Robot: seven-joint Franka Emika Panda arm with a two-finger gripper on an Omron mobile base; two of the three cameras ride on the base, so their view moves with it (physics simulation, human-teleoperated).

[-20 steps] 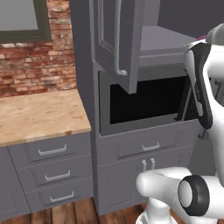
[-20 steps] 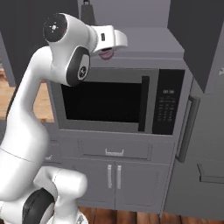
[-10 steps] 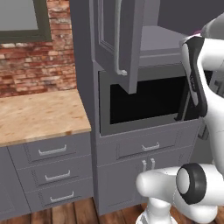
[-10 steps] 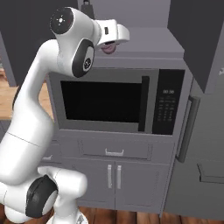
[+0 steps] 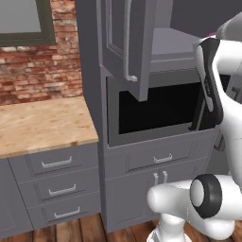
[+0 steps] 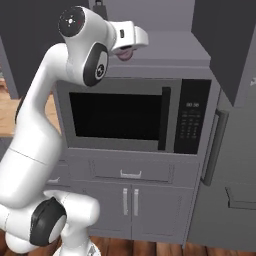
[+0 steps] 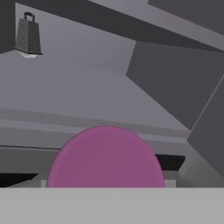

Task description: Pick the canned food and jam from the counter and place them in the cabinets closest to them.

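The claw (image 6: 131, 50) is closed on the jam (image 6: 125, 53), held up at the front edge of the open cabinet's shelf (image 6: 165, 47), above the microwave (image 6: 135, 117). The shelf lies straight ahead of the jar and just below it, so I judge the coming move to be forward and then down.

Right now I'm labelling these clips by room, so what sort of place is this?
A home kitchen, rendered: a built-in microwave under an open wall cabinet, drawer units beneath a wooden counter, and a brick wall behind.

jam (image 6: 125, 52) above microwave (image 6: 137, 116) | drawers (image 5: 54, 184) under counter (image 5: 42, 124), left of microwave
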